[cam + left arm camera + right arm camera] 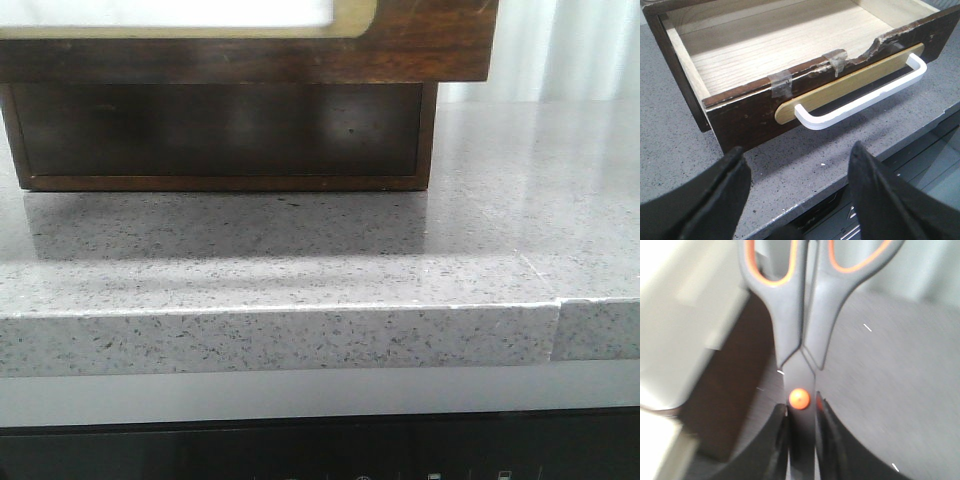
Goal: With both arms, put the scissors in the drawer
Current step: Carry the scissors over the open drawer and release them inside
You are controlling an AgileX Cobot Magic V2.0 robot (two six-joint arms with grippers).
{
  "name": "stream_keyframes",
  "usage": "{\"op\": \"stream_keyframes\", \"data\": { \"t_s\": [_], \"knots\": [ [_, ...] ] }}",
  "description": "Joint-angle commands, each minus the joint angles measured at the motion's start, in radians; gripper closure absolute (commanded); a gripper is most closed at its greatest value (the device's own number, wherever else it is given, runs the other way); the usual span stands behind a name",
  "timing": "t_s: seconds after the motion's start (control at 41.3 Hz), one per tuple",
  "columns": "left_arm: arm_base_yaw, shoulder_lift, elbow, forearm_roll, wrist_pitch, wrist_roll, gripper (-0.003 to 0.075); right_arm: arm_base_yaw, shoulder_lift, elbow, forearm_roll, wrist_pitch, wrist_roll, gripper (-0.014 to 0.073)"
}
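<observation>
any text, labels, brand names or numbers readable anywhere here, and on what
No readable text in any view.
Scissors, held by the right gripper: no brand or marking visible, and the view is blurred.
Drawer, its white handle and tape patches: no print.
Dark panel below the countertop: a few small pale symbols, too small to read.

scissors (802,335): one pair, two orange-lined finger loops, one orange pivot
drawer (747,117): one, pulled open
handle (862,97): one white
tape strips (781,84): two
grippers: two, left gripper (797,195), right gripper (801,440)
cabinet (430,45): one
</observation>
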Motion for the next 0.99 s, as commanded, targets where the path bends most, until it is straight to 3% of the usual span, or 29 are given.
{"op": "stream_keyframes", "data": {
  "t_s": [0.0, 0.194, 0.532, 0.75, 0.968],
  "knots": [
    [-0.007, 0.006, -0.034, -0.005, -0.070, -0.008, 0.0302, 0.021, -0.069, -0.034, 0.167, -0.060, -0.138, 0.0543],
    [-0.007, 0.006, -0.034, -0.005, -0.070, -0.008, 0.0302, 0.180, -0.079, -0.034, 0.326, -0.061, -0.365, 0.0543],
    [-0.007, 0.006, -0.034, -0.005, -0.070, -0.008, 0.0302, 0.512, 0.022, -0.033, 0.331, -0.061, -0.555, 0.0543],
    [-0.007, 0.006, -0.034, -0.005, -0.070, -0.008, 0.0302, 0.587, 0.127, -0.033, 0.297, -0.046, -0.664, 0.0543],
    [-0.007, 0.006, -0.034, -0.005, -0.070, -0.008, 0.0302, 0.592, 0.210, -0.033, 0.115, -0.004, -0.674, 0.0543]
  ]
}}
